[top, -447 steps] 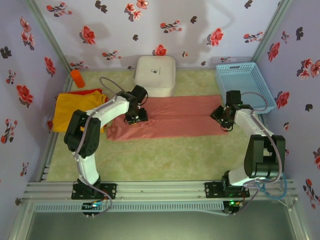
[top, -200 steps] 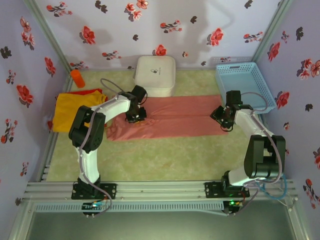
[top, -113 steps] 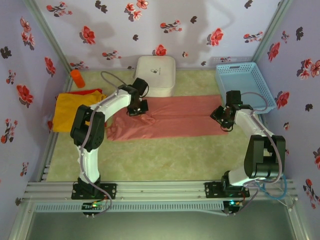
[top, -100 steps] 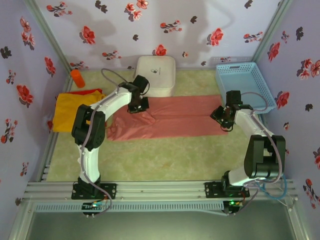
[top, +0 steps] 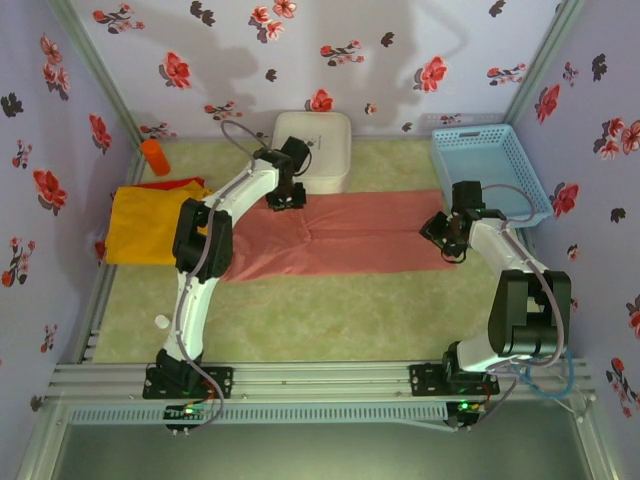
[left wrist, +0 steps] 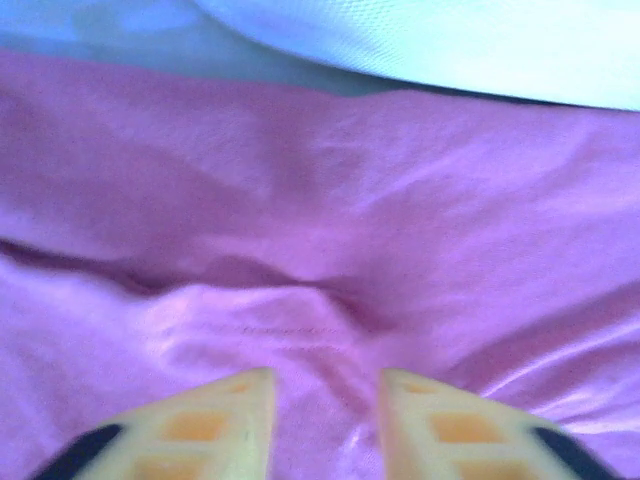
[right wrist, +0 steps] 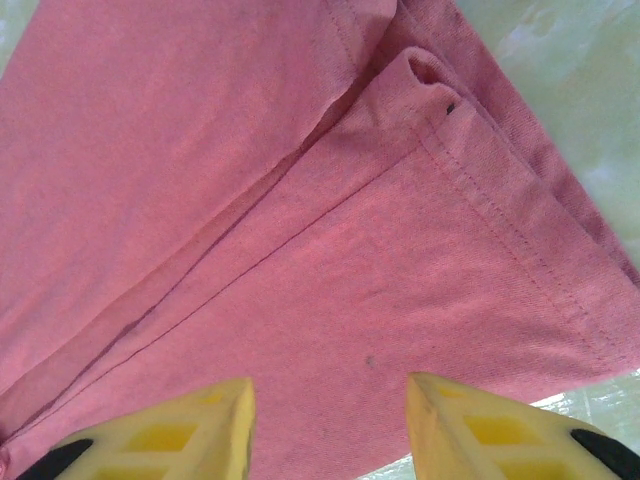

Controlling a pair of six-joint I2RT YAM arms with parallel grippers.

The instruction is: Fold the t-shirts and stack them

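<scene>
The salmon-pink t-shirt (top: 350,235) lies as a long folded band across the middle of the green mat. My left gripper (top: 286,197) hovers at the band's far left edge, just in front of the white box. In the left wrist view its fingers (left wrist: 235,415) stand apart above wrinkled pink cloth (left wrist: 320,230), and nothing is pinched. My right gripper (top: 447,236) is over the band's right end, open (right wrist: 330,405) above flat cloth (right wrist: 300,230) near the hemmed corner. The yellow-orange t-shirt (top: 148,222) lies folded at the left, with a red one (top: 172,184) showing at its far edge.
A white rounded box (top: 312,146) stands at the back centre, its side showing in the left wrist view (left wrist: 450,40). A light blue basket (top: 490,172) sits at the back right. An orange cylinder (top: 155,157) lies at the back left. Floral walls enclose the mat.
My left gripper moved from the shirt's left middle up to its far edge by the white box and is now less open, and the cloth there shifted with it. The right arm stayed still.
</scene>
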